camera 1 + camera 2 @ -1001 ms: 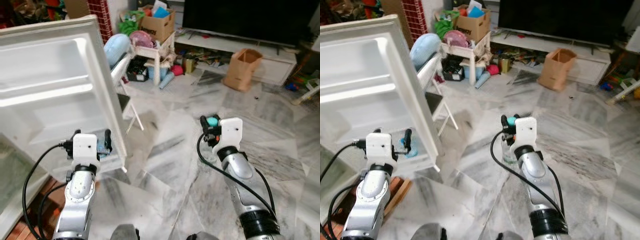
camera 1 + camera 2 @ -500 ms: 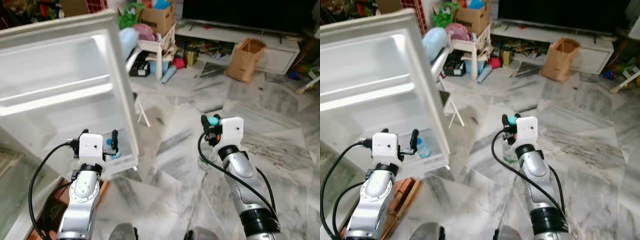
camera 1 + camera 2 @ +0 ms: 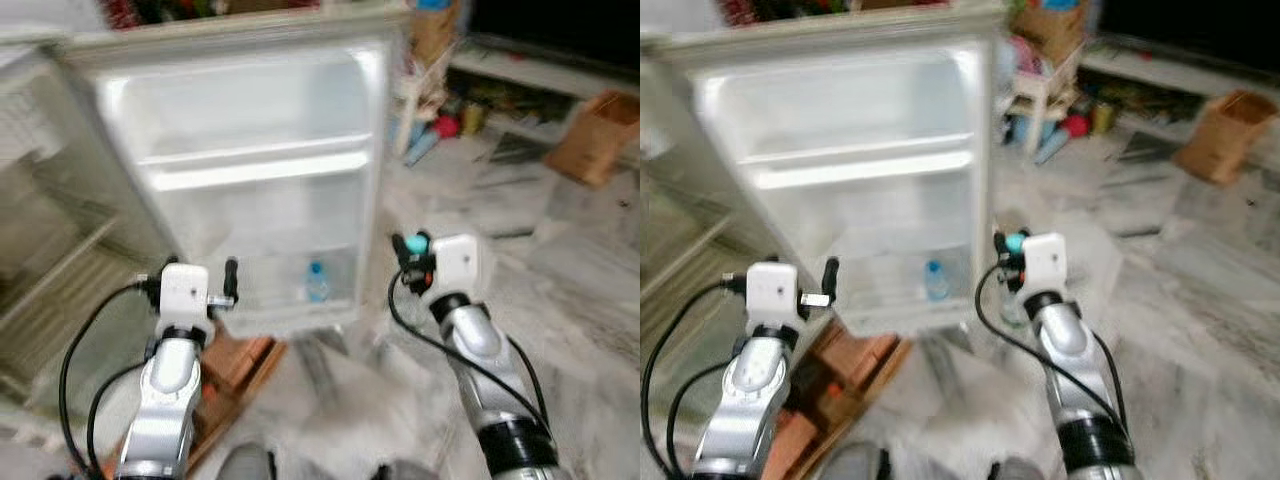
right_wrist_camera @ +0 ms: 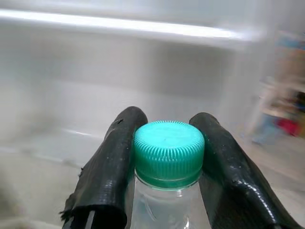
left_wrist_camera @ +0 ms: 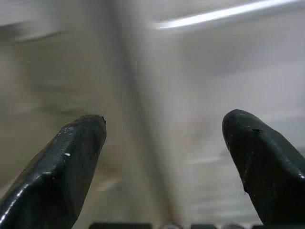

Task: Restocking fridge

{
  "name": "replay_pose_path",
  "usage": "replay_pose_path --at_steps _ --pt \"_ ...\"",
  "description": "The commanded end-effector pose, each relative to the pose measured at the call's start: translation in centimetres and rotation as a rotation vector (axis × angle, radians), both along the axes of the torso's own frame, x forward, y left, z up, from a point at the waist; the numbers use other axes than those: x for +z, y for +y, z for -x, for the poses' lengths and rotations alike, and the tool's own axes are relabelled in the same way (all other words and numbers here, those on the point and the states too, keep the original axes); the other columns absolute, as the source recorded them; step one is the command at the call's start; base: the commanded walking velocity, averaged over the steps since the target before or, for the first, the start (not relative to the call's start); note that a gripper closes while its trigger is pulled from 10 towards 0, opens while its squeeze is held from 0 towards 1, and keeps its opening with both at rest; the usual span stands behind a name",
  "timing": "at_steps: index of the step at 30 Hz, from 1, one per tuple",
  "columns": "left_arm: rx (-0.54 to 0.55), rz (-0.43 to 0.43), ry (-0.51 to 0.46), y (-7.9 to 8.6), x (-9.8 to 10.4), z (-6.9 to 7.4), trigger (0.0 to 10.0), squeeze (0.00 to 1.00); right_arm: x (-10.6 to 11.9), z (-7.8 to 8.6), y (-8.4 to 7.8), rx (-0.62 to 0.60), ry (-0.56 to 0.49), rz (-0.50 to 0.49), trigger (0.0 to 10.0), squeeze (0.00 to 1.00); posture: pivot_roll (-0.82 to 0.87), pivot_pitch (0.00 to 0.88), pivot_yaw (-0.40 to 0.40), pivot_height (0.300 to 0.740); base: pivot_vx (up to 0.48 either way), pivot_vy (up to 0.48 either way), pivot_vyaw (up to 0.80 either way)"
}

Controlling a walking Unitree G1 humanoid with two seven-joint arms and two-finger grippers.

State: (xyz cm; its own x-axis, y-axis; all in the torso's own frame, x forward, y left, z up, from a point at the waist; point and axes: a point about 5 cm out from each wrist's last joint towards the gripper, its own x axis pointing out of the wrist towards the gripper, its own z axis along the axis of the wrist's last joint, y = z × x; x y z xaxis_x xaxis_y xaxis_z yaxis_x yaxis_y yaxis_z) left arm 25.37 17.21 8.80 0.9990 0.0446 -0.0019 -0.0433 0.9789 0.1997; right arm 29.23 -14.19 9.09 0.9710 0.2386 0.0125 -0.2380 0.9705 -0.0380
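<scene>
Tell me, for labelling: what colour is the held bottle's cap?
Teal green cap; clearest in the right wrist view.

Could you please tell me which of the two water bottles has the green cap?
The bottle gripped by the right gripper; the bottle in the fridge door shelf has a blue cap.

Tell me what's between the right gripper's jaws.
A clear plastic bottle with a teal ribbed cap sits clamped in the right gripper, seen in the right wrist view.
</scene>
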Motion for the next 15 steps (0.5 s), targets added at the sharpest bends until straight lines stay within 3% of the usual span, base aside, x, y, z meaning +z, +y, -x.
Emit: replay_pose_path --at_steps 1,6,15 --pt "0.016 -0.003 0.015 0.19 -0.41 0.13 10.0 0.0 0.5 -0.12 0.51 0.023 -0.026 -0.006 10.0 0.0 0.11 0.051 -0.012 0.74 0.0 0.0 0.8" --pt "0.018 0.014 0.008 0.02 -0.44 0.24 10.0 0.0 0.75 -0.39 0.6 0.022 -0.032 -0.005 10.0 0.0 0.1 0.058 -0.012 0.74 0.0 0.0 0.73" --pt "-0.012 0.031 0.018 0.23 -0.61 0.25 10.0 0.0 1.13 -0.92 0.66 0.006 -0.042 -0.014 10.0 0.0 0.1 0.066 -0.008 0.74 0.0 0.0 0.0"
